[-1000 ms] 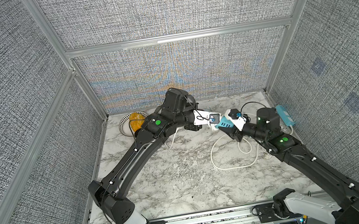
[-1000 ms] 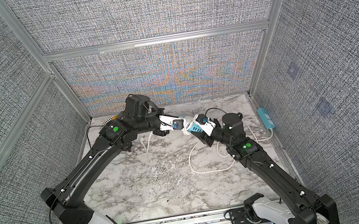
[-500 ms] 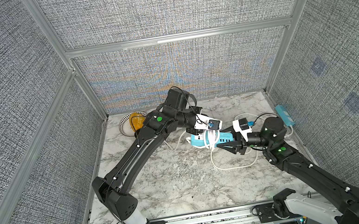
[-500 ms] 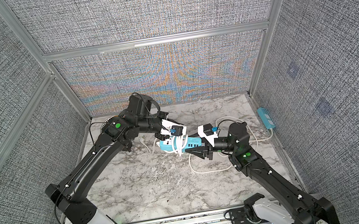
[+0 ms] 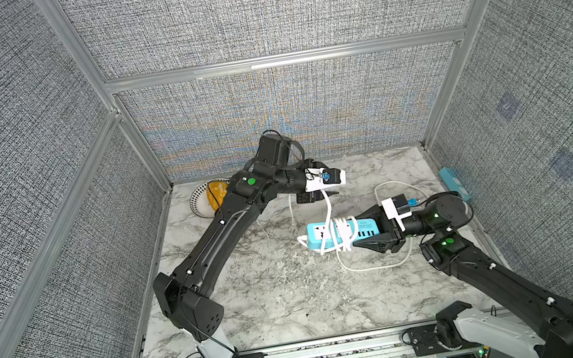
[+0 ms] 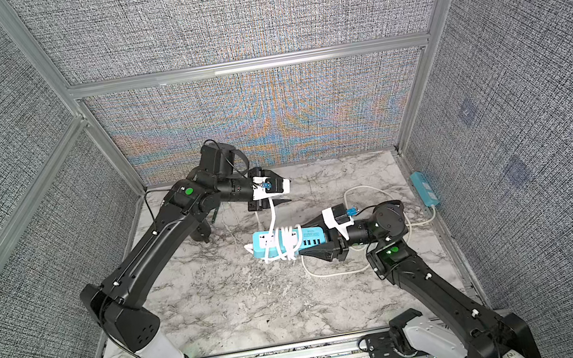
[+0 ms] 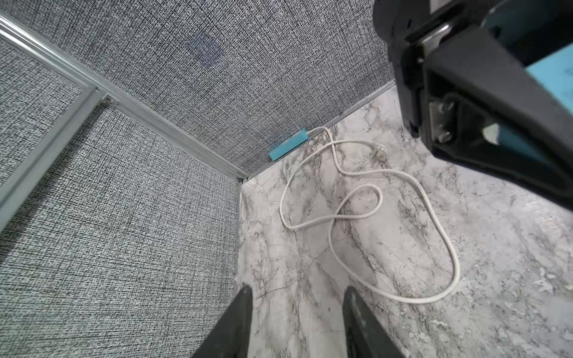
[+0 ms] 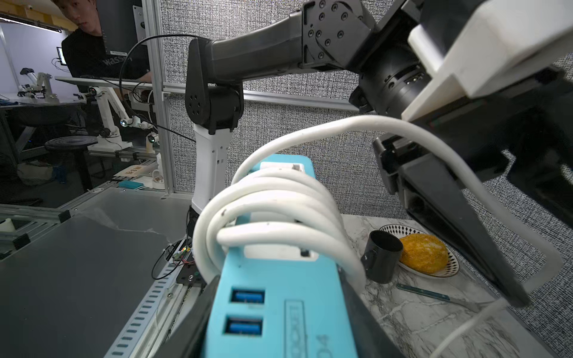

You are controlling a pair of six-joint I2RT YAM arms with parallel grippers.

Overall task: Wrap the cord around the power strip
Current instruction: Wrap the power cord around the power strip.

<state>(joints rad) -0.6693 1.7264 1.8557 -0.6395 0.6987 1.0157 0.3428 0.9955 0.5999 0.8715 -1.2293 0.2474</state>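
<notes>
**A:** How far along is this wrap, you reckon?

**B:** Decent way in, I'd say. The cord [image 5: 327, 209] already sits in several tight turns round the middle of the power strip [image 5: 314, 237]. The right hand [image 5: 361, 230] is clamped on the strip's USB end and holds it up off the table [image 5: 259, 309], over the middle. From the coil the cord climbs to the left hand [image 7: 297, 289]. Its fingers are apart with nothing between them in its own wrist view. From the right wrist the cord just lies across one finger. The tail drops past that hand toward the far edge, so I'd guess a few turns plus the plug end are left.

**A:** Room to swing?

**B:** The near half of the table is bare. The far left corner is busy, with a plate [image 5: 196, 205] and a black cup [image 8: 383, 257]. A second strip [image 5: 455, 182] lies along the right edge. A loose loop [image 5: 369, 267], probably that strip's cord, sprawls under the right hand and could snag.
</notes>
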